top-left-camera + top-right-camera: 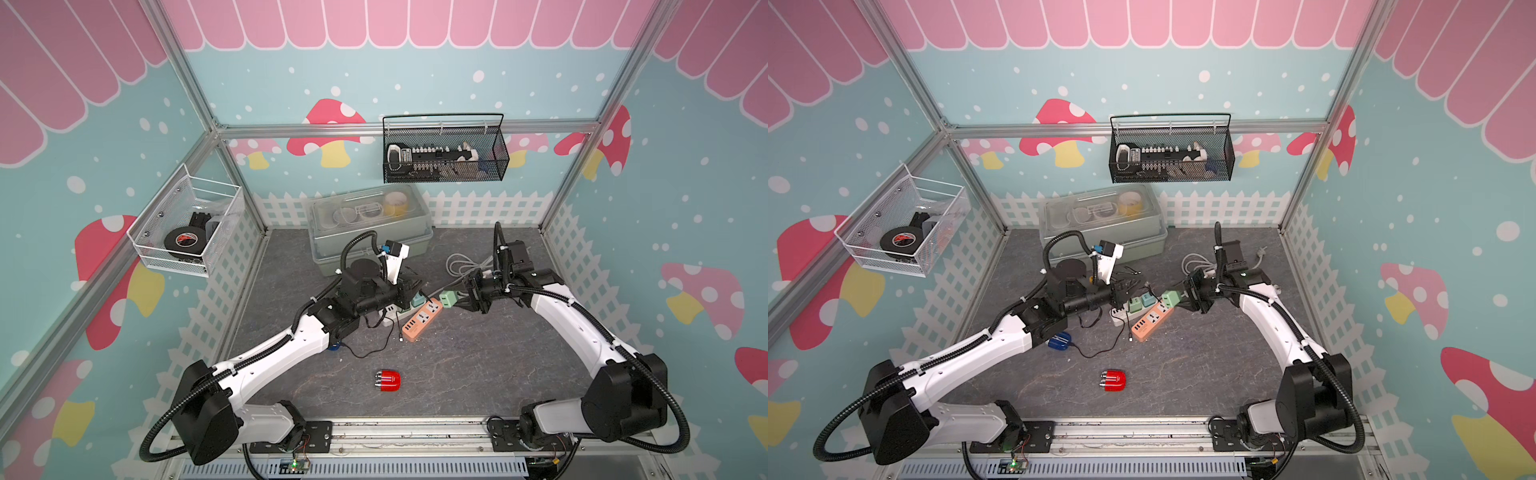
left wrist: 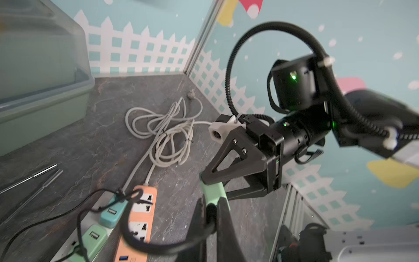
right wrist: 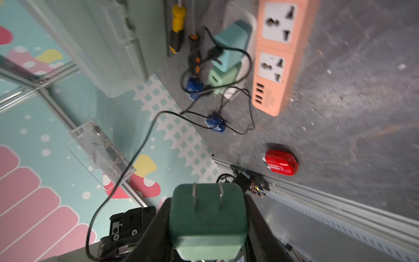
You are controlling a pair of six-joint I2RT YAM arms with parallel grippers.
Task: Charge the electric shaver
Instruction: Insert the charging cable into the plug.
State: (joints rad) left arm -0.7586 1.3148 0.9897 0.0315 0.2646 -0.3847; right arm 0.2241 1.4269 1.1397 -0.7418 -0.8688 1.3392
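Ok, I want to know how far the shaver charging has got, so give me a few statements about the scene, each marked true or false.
1. The right gripper holds a green adapter with its two prongs bare. True.
2. The red shaver is plugged into the orange power strip. False: the red shaver lies by itself, apart from the orange power strip, with no cable on it.
3. The left gripper is shut on a black cable. True.
4. Both sockets of the orange power strip are taken. False: both are empty.
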